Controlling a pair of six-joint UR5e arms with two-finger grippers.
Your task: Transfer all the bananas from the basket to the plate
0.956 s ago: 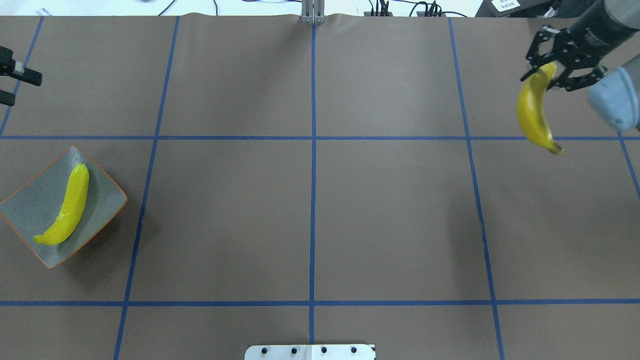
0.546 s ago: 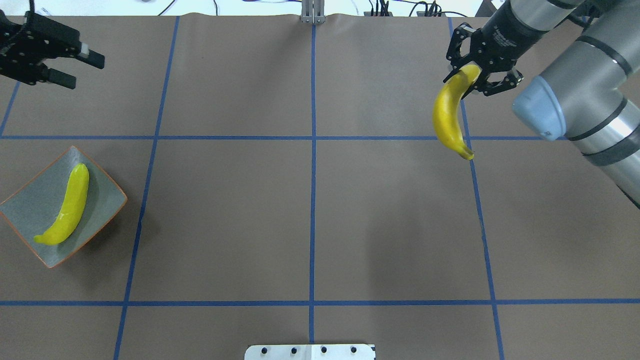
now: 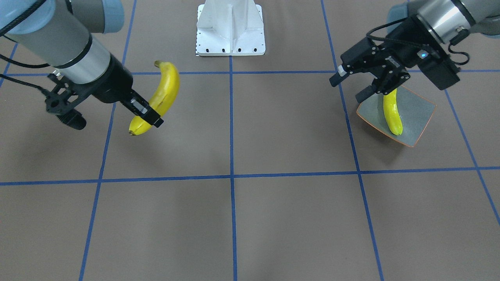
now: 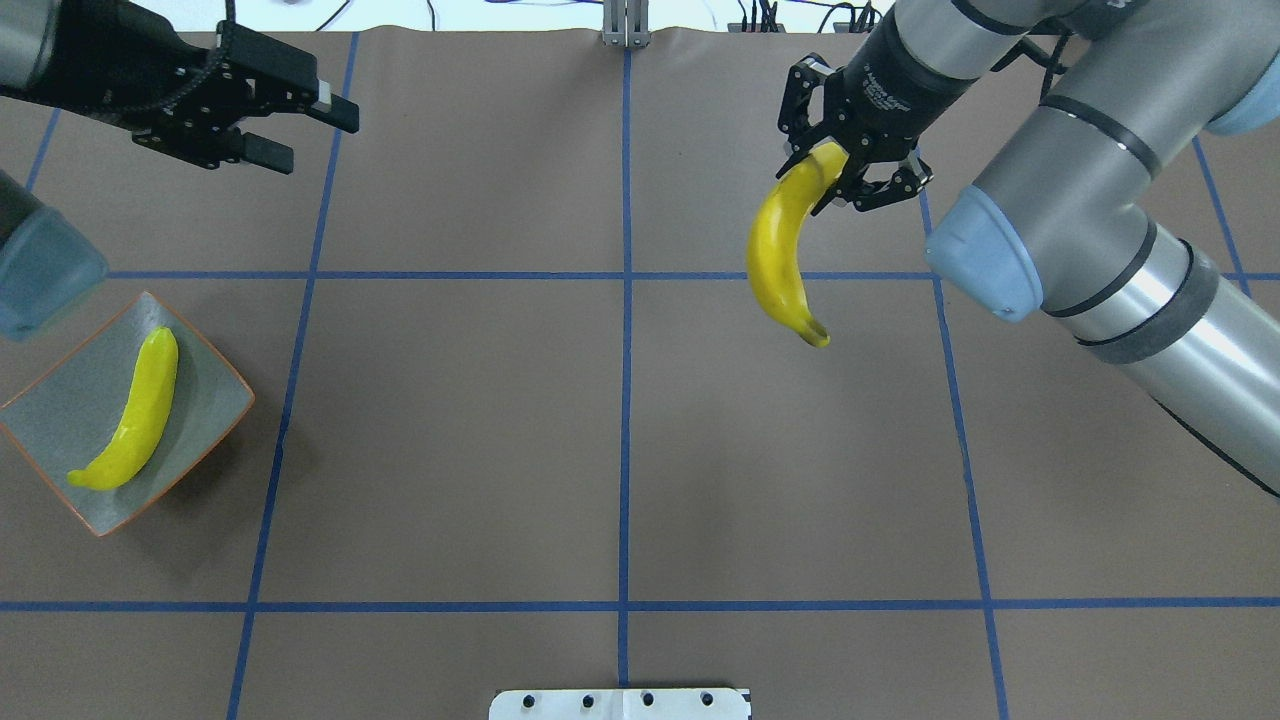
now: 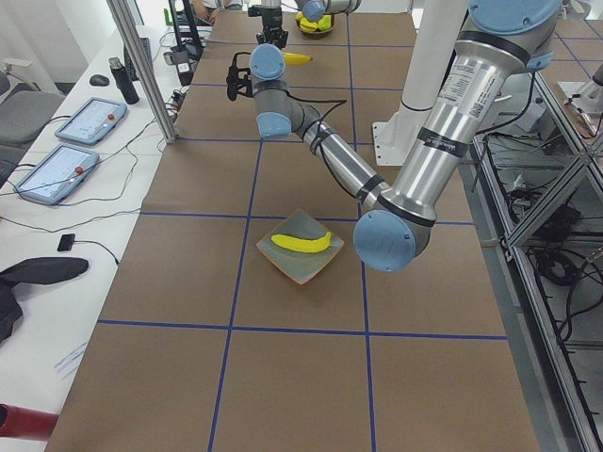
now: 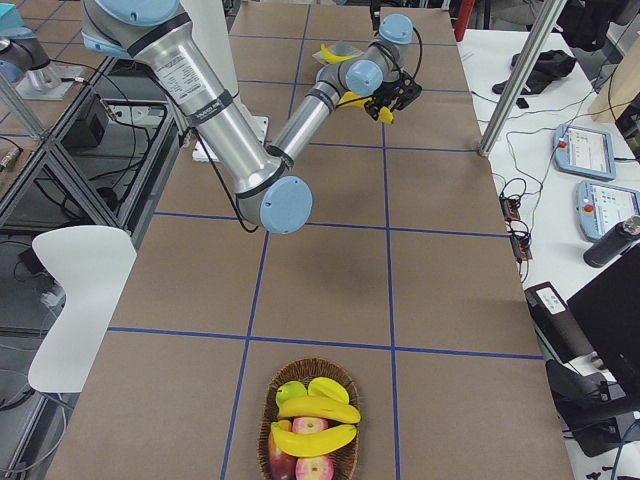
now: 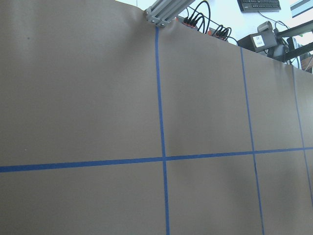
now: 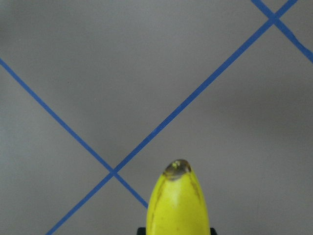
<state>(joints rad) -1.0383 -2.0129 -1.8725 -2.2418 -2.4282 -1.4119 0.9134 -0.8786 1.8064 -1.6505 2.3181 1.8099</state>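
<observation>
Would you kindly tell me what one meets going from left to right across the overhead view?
Square grey-green plate holding a greenish-yellow banana → open left gripper → deeper yellow banana hanging from the right gripper.

Two arms of silver-grey metal tubing are shown, the right arm (image 4: 1100, 235) and the left arm (image 3: 443, 15), jointed with rounded pale blue caps (image 4: 985, 255) and black bands. Each is ended by a black two-fingered tool of open linkage bars: right tool (image 4: 828, 165), left tool (image 4: 322, 142). White lettering (image 4: 890, 95) is printed just behind the right tool. Behind the left tool a black cable (image 3: 378, 29) and a blue light (image 3: 422, 54) are seen.
</observation>
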